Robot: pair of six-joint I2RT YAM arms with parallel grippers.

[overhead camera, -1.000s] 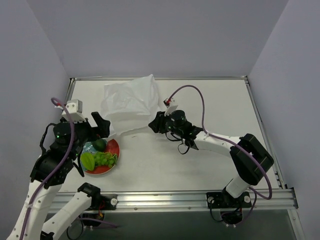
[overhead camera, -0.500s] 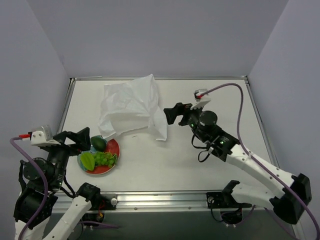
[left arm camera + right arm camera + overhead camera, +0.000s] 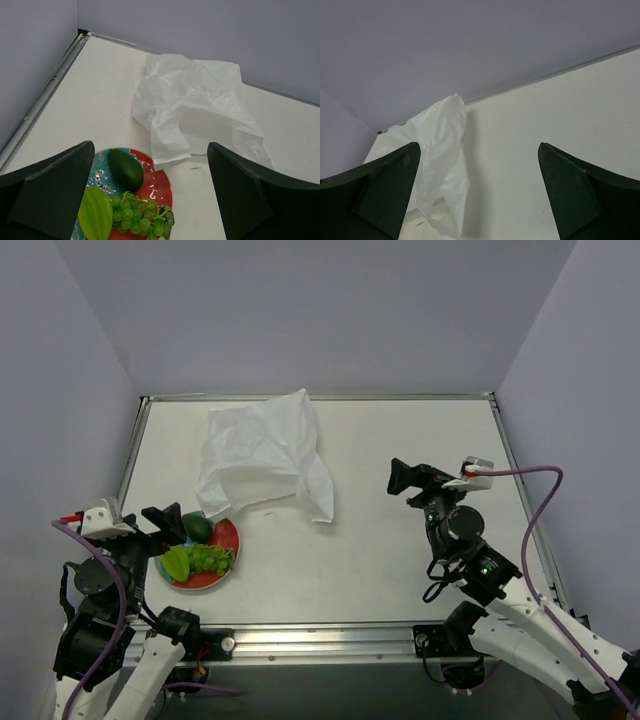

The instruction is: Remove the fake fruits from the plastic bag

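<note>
The white plastic bag (image 3: 262, 455) lies crumpled but puffed up at the back of the table, held by neither gripper. It also shows in the left wrist view as the plastic bag (image 3: 195, 107) and in the right wrist view as the plastic bag (image 3: 437, 160). Three fake fruits rest on a red-rimmed plate (image 3: 229, 537): a dark green one (image 3: 125, 169), a yellow-green ridged one (image 3: 95, 214) and a grape bunch (image 3: 139, 215). My left gripper (image 3: 163, 530) hangs open above the plate's near left side. Over to the right, my right gripper (image 3: 405, 480) is open and well away from the bag, with nothing between its fingers.
The bag's near edge reaches almost to the plate (image 3: 159, 182). A metal rail (image 3: 330, 640) runs along the table's near edge, and grey walls close the back and both sides.
The right gripper has let go of the bag's corner, opened wide and drawn back to the right. The left arm has pulled back toward the near left. The bag has settled.
</note>
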